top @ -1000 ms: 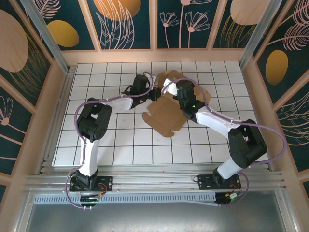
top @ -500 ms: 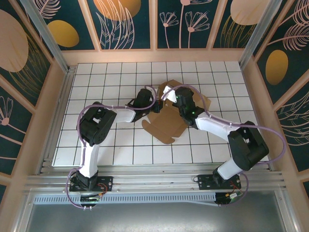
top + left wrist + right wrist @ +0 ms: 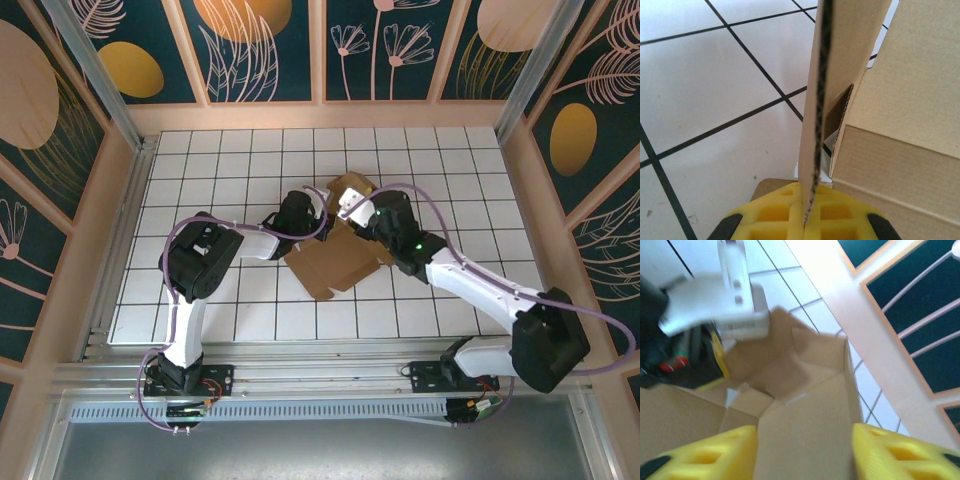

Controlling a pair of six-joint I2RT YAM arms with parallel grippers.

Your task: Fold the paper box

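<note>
Tally by kind. Counted on 1 tiled bench: 1 paper box, brown cardboard. 2 robot arms, namely left arm and right arm. 2 hands, namely left hand and right hand. 4 yellow fingers, 2 per hand. 2 purple cables, 1 per arm. 2 base mounts, 1 per arm.

Paper box: matt brown corrugated cardbd, raw fluted cut edge, table: smooth white tiled surf., slight sheen, black grid lines, left gripper: matt yellow moulded lattice pads, right arm: smooth white/blk plastic shell, front rail: bare metal extrusion.
</note>
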